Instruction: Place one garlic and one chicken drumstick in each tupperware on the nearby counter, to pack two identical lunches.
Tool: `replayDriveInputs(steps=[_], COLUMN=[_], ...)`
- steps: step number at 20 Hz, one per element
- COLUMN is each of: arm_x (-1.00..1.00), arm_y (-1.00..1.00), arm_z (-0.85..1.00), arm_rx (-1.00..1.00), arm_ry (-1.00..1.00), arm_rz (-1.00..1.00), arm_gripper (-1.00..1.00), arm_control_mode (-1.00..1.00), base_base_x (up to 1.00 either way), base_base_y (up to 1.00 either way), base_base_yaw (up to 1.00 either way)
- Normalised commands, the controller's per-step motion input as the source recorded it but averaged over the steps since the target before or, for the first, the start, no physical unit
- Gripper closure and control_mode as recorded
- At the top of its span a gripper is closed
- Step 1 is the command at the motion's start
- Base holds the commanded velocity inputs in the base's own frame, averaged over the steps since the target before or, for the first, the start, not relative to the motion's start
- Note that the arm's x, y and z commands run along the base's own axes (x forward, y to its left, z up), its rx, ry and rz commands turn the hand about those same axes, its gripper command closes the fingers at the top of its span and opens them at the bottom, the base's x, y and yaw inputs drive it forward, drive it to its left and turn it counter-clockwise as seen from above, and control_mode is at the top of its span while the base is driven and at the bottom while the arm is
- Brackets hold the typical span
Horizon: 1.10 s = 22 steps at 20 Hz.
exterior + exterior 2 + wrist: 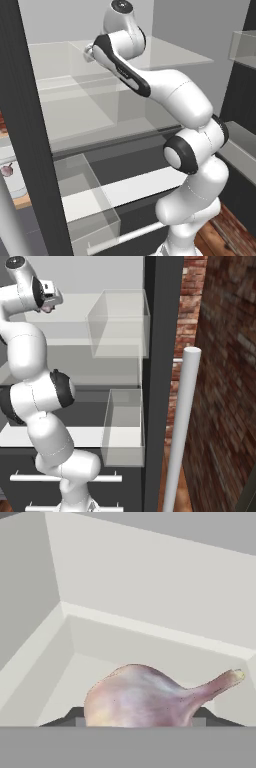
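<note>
Looking along the hand view, I see a garlic (140,697) bulb right at the gripper (137,722), whitish-pink, its thin stem tip pointing up and to the right of that view. Dark finger tips (67,718) peek out on either side of the bulb, so the gripper looks shut around it, though the contact itself is hidden by the bulb. Behind it lies a pale grey box interior (150,602) with flat walls meeting in a corner at the left. From the left base view, my arm (175,100) reaches up and back into a pale shelf compartment (75,100) of a tall dark-framed cabinet (30,125). A clear bin (120,323) sits beside the arm in the right base view, another clear bin (124,426) lower down.
</note>
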Motion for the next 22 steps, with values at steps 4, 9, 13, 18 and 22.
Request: replayDriveInputs(steps=[4, 9, 13, 18, 22], arm_x=[-0.46, -0.40, -0.94, -1.00, -1.00], arm_y=[0.00, -0.09, -0.40, -0.57, -0.29], arm_z=[-0.05, -0.27, -0.06, 0.21, 0.07], arm_rx=[-0.02, -0.04, 0.06, 0.20, 0.25], arm_ry=[-0.09, -0.41, -0.42, -0.23, 0.05], arm_rz=[0.00, 0.00, 0.00, -0.03, -0.13], arm_gripper=[1.00, 1.00, 1.00, 1.00, 1.00], arm_control_mode=[-1.00, -1.00, -1.00, -1.00, -1.00], base_base_x=[0.00, 0.00, 0.00, 0.00, 0.00], base_base_y=[0.00, 0.00, 0.00, 0.00, 0.00], base_base_yaw=[0.00, 0.00, 0.00, 0.00, 0.00])
